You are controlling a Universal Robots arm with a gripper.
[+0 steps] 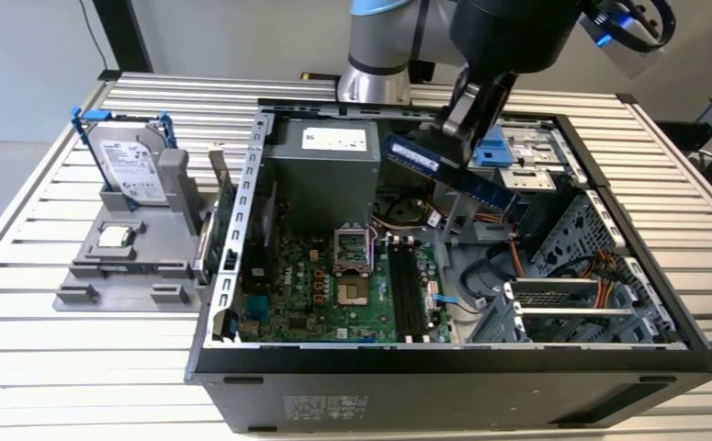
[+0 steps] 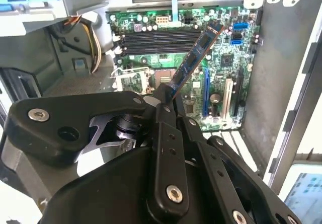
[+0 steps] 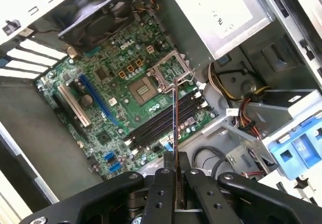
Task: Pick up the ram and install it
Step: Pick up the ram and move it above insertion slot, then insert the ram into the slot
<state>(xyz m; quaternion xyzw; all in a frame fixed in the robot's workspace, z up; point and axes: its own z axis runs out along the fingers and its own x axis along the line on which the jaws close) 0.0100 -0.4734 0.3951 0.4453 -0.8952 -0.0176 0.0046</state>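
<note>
The ram (image 1: 451, 173) is a long dark stick with black chips. It hangs tilted in the air above the open computer case (image 1: 454, 367), with my gripper (image 1: 464, 129) shut on its upper part. In the second wrist view the ram (image 2: 196, 58) sticks out from the gripper (image 2: 163, 99) towards the green motherboard (image 2: 221, 68). In the first wrist view the ram (image 3: 175, 116) appears edge-on, held by the gripper (image 3: 176, 166) over the black memory slots (image 3: 158, 126). Those slots (image 1: 407, 289) lie well below the ram, and nothing sits in them.
A silver hard drive in a blue frame (image 1: 129, 165) and a small square processor chip (image 1: 116, 236) rest on a grey fixture at the exterior view's left. Inside the case are the power supply (image 1: 331, 156), the processor socket (image 1: 353, 266), cables (image 1: 539, 257) and a metal drive cage (image 1: 589, 303).
</note>
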